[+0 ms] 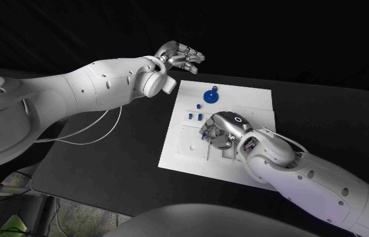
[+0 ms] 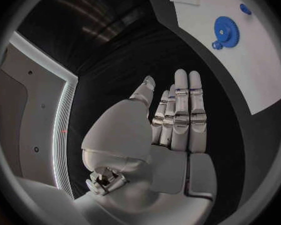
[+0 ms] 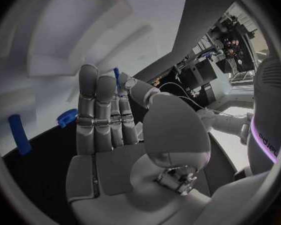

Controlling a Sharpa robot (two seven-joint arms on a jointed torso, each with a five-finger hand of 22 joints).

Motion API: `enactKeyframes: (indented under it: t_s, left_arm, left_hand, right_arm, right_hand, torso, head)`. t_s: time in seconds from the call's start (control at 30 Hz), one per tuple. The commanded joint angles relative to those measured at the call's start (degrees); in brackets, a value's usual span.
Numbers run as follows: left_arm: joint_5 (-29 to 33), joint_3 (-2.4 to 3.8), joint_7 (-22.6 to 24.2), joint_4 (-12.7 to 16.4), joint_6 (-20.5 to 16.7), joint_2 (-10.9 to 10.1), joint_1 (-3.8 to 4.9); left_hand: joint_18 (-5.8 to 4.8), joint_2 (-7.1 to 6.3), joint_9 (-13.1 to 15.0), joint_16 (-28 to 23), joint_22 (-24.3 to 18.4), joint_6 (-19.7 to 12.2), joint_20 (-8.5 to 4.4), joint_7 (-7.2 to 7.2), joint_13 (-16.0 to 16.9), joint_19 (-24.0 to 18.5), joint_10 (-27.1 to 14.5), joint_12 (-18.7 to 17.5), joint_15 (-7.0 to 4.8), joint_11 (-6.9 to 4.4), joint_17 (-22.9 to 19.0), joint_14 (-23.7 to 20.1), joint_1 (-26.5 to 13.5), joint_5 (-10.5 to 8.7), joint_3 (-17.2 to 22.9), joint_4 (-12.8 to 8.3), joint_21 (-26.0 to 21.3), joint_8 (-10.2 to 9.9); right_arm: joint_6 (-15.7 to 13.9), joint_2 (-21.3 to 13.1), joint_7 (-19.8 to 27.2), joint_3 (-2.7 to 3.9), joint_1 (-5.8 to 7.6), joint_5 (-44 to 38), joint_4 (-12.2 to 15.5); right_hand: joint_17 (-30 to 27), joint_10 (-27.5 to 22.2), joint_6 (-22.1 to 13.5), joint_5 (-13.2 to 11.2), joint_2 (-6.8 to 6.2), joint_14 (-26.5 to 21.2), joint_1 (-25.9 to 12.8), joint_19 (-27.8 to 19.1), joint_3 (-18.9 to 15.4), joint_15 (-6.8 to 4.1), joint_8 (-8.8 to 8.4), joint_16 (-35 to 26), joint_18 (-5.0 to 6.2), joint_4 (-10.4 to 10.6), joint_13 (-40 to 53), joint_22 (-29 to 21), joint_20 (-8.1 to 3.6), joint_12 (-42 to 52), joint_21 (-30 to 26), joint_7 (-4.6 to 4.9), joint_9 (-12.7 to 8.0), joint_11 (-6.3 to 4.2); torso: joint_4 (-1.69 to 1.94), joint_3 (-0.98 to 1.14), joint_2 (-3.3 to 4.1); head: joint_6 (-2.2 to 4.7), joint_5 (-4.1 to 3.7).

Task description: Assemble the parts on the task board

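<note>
I see my left hand point(image 1: 181, 56) raised beyond the board's far left corner — silver metal fingers straight, side by side, holding nothing. The flat white board point(image 1: 254, 95) lies mid-table on matte black. A round toothed blue gear point(image 1: 210, 95) sits near its far edge; small blue pegs point(image 1: 198, 107) stand closer in. My right hand point(image 1: 222, 129) rests over the board — a thin blue pin point(image 3: 117, 77) pinched at its fingertips.

Apart from partial lettering on my body beside the purple light, no text, label, brand, number or sign can be read anywhere in these views. The task board point(image 1: 254, 95) carries no legible marking, and the white arms and silver hands show none either.
</note>
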Motion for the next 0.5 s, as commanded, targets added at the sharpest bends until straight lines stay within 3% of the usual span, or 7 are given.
enactKeyframes:
  t_s: [0.03,0.5]
  left_arm:
    - [-0.3,0.04,0.2,0.0,0.7,0.1,0.07]
    - [-0.4,0.04,-0.1,-0.1,0.9,0.1,0.06]
  left_hand:
    - [-0.89,0.19,0.1,-0.1,-0.1,-0.1,0.11,-0.22,0.0,0.4,-0.1,0.0,0.2,-0.02,0.0,-0.2,0.2,-0.15,-0.3,0.2,0.2,0.1]
    - [-0.9,0.23,0.1,-0.1,-0.4,-0.1,0.12,-0.2,0.0,0.4,-0.2,0.0,0.22,0.0,0.0,-0.2,0.4,-0.15,-0.6,0.2,0.2,0.1]
  right_arm:
    - [0.5,0.0,0.2,-0.03,-0.09,-0.5,0.1]
    - [0.8,-0.2,0.2,-0.03,-0.15,-0.6,0.2]
  right_hand:
    - [-0.1,1.5,0.5,0.2,0.4,0.0,0.0,0.6,0.1,-0.42,0.26,0.3,1.61,-0.2,0.0,0.4,-0.02,0.2,-0.4,-0.12,0.1,-1.24]
    - [-0.1,1.6,0.5,0.2,0.4,0.0,0.0,0.6,0.1,-0.42,0.26,0.4,1.6,-0.2,0.0,0.5,-0.02,0.2,-0.5,-0.13,0.1,-1.24]
  torso:
    - [-0.02,0.01,-0.01]
    - [0.01,-0.02,0.0]
  head:
    - [-0.05,-0.02]
    - [-0.1,-0.21]
